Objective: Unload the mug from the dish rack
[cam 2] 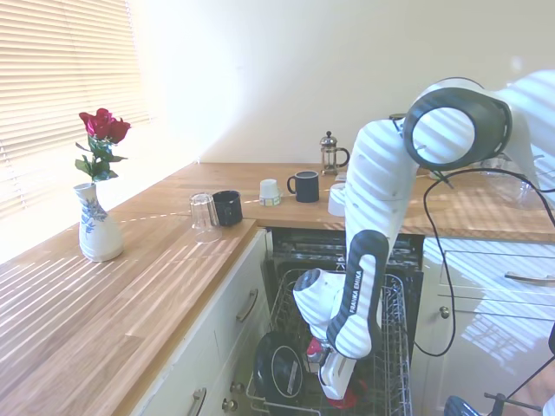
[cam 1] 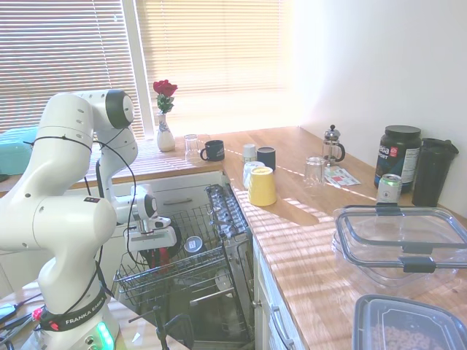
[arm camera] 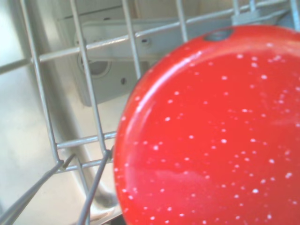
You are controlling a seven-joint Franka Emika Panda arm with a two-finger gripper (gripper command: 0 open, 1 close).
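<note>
One red mug (arm camera: 211,131) with white speckles sat inside the dish rack (cam 1: 208,270), close beside its wire tines. Directly above the mug hung the gripper (cam 1: 157,251); whether its jaws were open I cannot tell. Further from the rack, a yellow cup (cam 1: 262,187) stood on the counter (cam 1: 306,240).

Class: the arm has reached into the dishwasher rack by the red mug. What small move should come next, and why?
Probably lift the glossy red speckled mug. It fills the wrist view, so the gripper sits right at it inside the grey wire dish rack, and no lift shows yet.
</note>
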